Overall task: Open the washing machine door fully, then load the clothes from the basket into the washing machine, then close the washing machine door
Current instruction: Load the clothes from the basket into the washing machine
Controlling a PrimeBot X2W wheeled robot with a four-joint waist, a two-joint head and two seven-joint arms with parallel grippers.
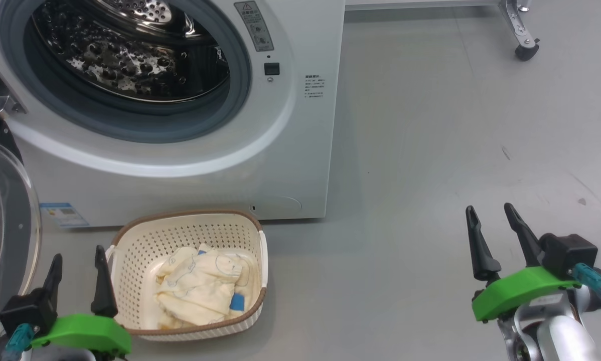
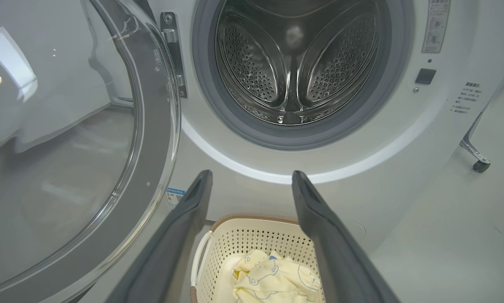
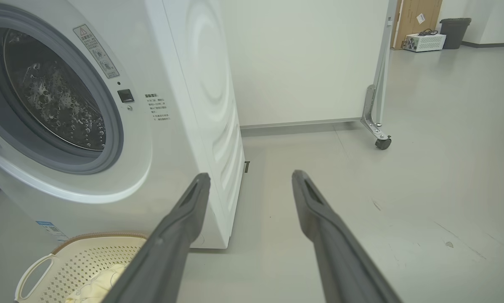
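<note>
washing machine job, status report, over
Both open, empty: left gripper, right gripper. Washing machine door swung open; clothes in basket, not yet loaded. Nothing between basket and drum.

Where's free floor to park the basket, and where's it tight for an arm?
Free: the floor right of the washing machine, from its side to the right gripper and back to the caster. The drum opening above the basket is unobstructed. Tight: the left corner, where the open door, basket and left gripper sit close.

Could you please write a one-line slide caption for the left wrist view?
Open left end effector by the basket of clothes, facing the washing machine, its door swung open.
</note>
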